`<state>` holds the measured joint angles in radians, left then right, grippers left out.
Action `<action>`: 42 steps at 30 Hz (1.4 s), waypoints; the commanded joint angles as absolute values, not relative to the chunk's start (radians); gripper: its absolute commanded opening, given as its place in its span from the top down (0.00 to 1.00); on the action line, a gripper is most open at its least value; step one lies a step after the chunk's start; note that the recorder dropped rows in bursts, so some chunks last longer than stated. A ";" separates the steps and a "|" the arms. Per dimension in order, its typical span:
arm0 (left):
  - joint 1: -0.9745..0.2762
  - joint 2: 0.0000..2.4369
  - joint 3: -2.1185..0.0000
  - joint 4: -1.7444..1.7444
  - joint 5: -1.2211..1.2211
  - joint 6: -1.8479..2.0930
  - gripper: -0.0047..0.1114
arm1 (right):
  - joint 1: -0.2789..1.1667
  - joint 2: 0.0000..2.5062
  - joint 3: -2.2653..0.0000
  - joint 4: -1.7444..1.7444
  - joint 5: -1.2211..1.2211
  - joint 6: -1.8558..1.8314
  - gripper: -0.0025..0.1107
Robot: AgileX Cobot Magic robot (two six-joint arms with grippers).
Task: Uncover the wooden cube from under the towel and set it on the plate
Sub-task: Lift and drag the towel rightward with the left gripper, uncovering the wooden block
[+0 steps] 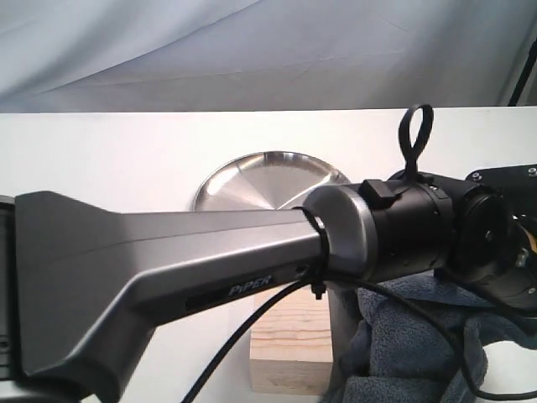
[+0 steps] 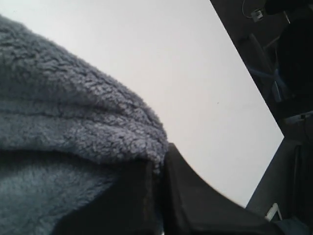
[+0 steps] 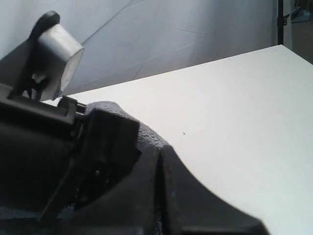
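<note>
Uncovered on the white desk (image 1: pixel 101 151): the wooden cube (image 1: pixel 289 348), standing just beside the bunched blue-grey towel (image 1: pixel 419 344), with the stainless-steel plate (image 1: pixel 252 180) behind it. Across the foreground, hiding the far edge of the cube's top, a grey PiPER arm link (image 1: pixel 168 260). In the left wrist view, left hand (image 2: pixel 159 161) clamped tight on a fold of the towel. Fingers of the right hand (image 3: pixel 160 152) pressed together close against the towel; holding anything or not, cannot tell.
</note>
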<state>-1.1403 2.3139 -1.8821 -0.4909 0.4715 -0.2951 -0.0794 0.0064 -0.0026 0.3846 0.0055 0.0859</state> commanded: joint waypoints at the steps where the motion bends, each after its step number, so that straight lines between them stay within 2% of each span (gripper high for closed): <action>1: -1.145 2.329 -1.890 -0.499 0.509 -0.254 0.96 | -0.079 0.000 0.000 0.390 0.017 0.090 0.95; 13: -1.145 2.377 -1.890 -0.478 0.673 -0.175 0.75 | -0.079 0.000 0.000 0.390 0.017 0.090 0.95; 19: -1.145 2.377 -1.890 -0.338 0.739 -0.175 0.65 | -0.079 0.000 0.000 0.390 0.017 0.090 0.95; 32: -1.145 2.363 -1.890 -0.281 0.837 -0.175 0.24 | -0.079 0.000 0.000 0.390 0.017 0.090 0.95; 42: -1.145 2.308 -1.948 -0.276 1.061 -0.146 0.23 | -0.079 0.000 0.000 0.390 0.017 0.090 0.95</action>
